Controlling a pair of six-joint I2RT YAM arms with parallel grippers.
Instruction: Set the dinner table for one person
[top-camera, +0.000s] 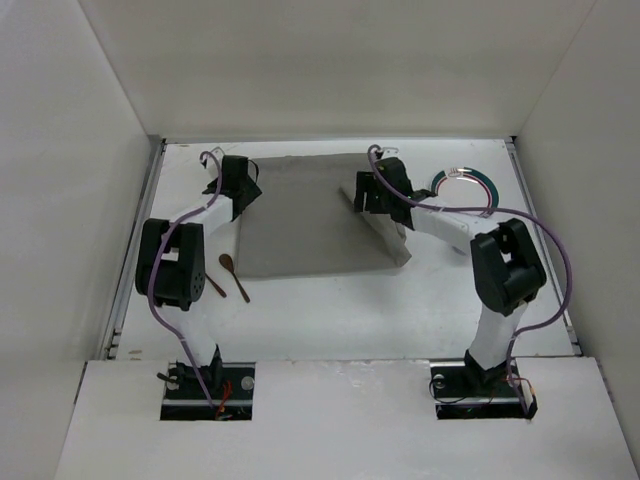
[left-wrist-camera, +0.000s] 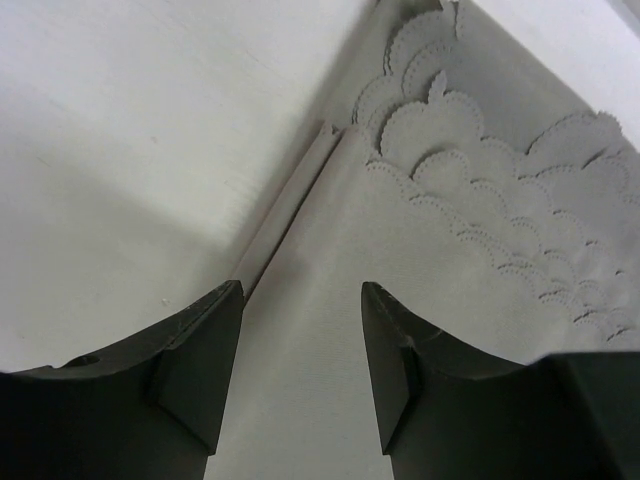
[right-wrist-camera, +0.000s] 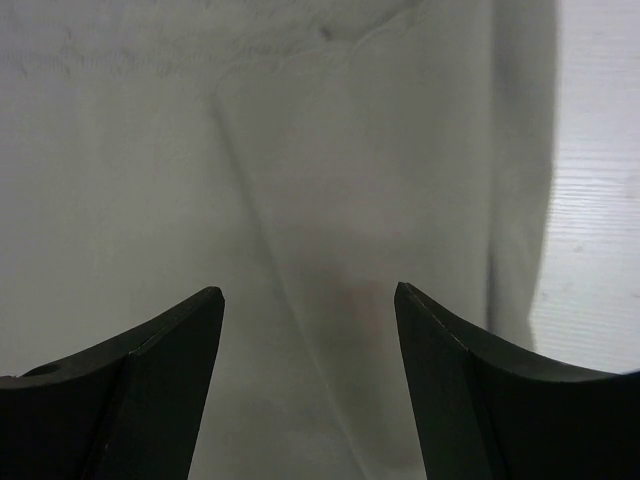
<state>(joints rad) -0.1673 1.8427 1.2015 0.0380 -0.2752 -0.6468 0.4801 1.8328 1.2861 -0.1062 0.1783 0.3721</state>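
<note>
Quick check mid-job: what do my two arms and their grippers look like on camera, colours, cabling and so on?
The left arm and right arm both have white links and bulky black joint housings. A thin purple cable runs along each. The left gripper and right gripper are dark and matte, with curved, tapered tips. No markings are visible.

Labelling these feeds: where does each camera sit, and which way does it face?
Top external: above and behind, looking down at the dinner table; left arm and right arm show.
Left wrist: on its arm, facing the grey mat's edge; open left gripper shows.
Right wrist: likewise, facing the mat; open right gripper shows.
All three see the mat.
</note>
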